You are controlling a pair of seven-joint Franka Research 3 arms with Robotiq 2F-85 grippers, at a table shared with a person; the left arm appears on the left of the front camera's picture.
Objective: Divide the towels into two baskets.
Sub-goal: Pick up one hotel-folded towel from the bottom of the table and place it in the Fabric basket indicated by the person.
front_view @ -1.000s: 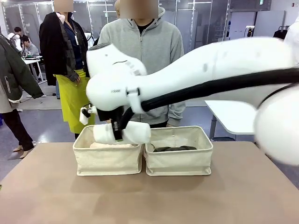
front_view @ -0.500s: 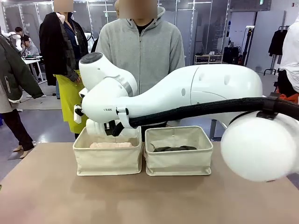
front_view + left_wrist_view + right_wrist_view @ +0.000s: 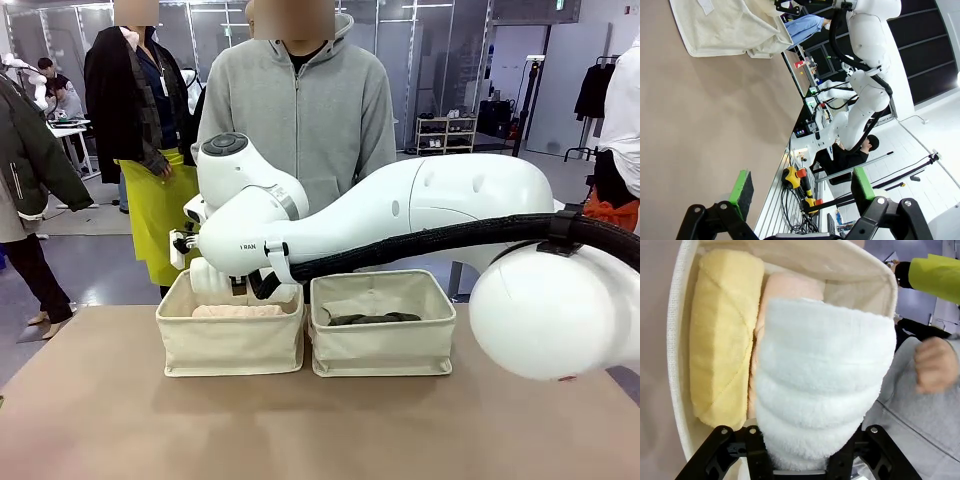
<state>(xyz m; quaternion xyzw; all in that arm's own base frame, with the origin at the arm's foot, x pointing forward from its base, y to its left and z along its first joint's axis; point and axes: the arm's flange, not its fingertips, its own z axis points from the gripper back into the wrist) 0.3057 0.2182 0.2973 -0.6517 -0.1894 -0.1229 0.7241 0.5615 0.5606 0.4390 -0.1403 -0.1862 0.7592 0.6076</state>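
Note:
My right arm reaches across to the left basket (image 3: pixel 228 340), and my right gripper (image 3: pixel 248 288) is shut on the white towel (image 3: pixel 215 278), holding it just over that basket's back part. In the right wrist view the white towel (image 3: pixel 820 390) hangs above the pink towel (image 3: pixel 790 285) and the yellow towel (image 3: pixel 725 335), which lie side by side inside the basket (image 3: pixel 677 340). The dark grey towel (image 3: pixel 372 319) lies in the right basket (image 3: pixel 383 340). My left gripper (image 3: pixel 800 192) is open with nothing between its green pads, away over the bare table (image 3: pixel 695 130).
A person in a grey hoodie (image 3: pixel 300 110) stands right behind the baskets, one hand (image 3: pixel 935 365) close to the left basket's far rim. Other people stand at the back left. The table's front half (image 3: pixel 300 430) lies bare.
My right arm has swung left and back, carrying the white towel from the baskets' shared edge down to the back of the left basket.

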